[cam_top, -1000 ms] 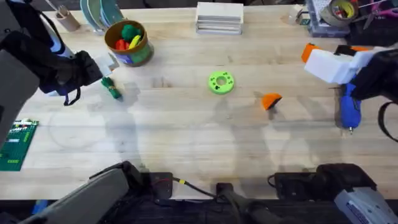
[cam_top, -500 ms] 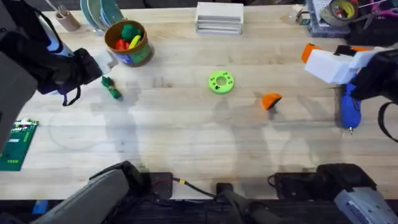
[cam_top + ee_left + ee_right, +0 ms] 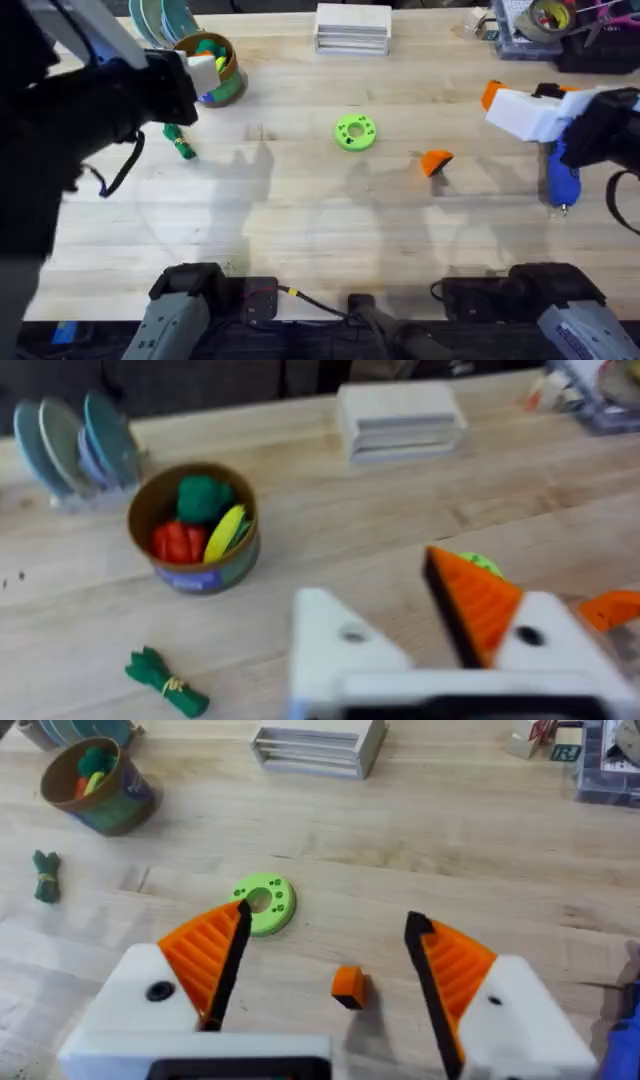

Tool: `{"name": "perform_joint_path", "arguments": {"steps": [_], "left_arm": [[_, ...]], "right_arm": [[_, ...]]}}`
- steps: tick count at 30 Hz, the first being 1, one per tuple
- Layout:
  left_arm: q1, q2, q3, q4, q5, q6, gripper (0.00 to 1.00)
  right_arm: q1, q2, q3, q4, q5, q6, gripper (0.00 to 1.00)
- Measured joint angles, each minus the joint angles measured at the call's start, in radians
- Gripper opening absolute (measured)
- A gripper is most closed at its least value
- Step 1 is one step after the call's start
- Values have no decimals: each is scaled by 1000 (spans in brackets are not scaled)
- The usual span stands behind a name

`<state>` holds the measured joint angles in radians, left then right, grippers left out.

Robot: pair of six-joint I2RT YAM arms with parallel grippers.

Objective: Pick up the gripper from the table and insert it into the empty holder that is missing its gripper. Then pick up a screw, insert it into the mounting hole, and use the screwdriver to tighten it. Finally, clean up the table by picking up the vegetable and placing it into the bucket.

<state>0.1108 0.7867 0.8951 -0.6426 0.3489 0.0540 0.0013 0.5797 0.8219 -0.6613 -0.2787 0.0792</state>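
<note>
A light wooden bench (image 3: 300, 220) carried the scene. The small orange gripper (image 3: 436, 161) lay loose right of centre, near a round green disc (image 3: 355, 132). The right gripper (image 3: 325, 965) hovered above it, wide open and empty, both orange ribbed pads fitted. The left gripper (image 3: 410, 630) was raised at the left, one white holder (image 3: 335, 645) bare, holding nothing. The vegetable (image 3: 179, 142) lay just beside the bucket (image 3: 208, 68). The blue screwdriver (image 3: 561, 179) rested at the far right.
</note>
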Motion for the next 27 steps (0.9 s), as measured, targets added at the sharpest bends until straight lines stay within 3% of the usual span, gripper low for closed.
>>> {"name": "perform_joint_path", "arguments": {"steps": [1, 5, 7, 13, 21, 27], "left_arm": [[-20, -29, 0, 1, 4, 16, 92], [-65, -113, 0, 5, 20, 28, 718], [-75, -140, 1, 7, 30, 29, 958], [-80, -159, 2, 42, 91, 37, 993], [-80, -159, 2, 41, 257, 41, 992], [-80, -158, 2, -53, 314, 44, 993]], "right_arm": [[0, 0, 0, -1, 0, 0, 991], [0, 0, 0, -22, 0, 0, 991], [0, 0, 0, -36, 0, 0, 991], [0, 0, 0, -124, 0, 0, 992], [0, 0, 0, -319, 0, 0, 991], [0, 0, 0, -518, 0, 1, 991]]}}
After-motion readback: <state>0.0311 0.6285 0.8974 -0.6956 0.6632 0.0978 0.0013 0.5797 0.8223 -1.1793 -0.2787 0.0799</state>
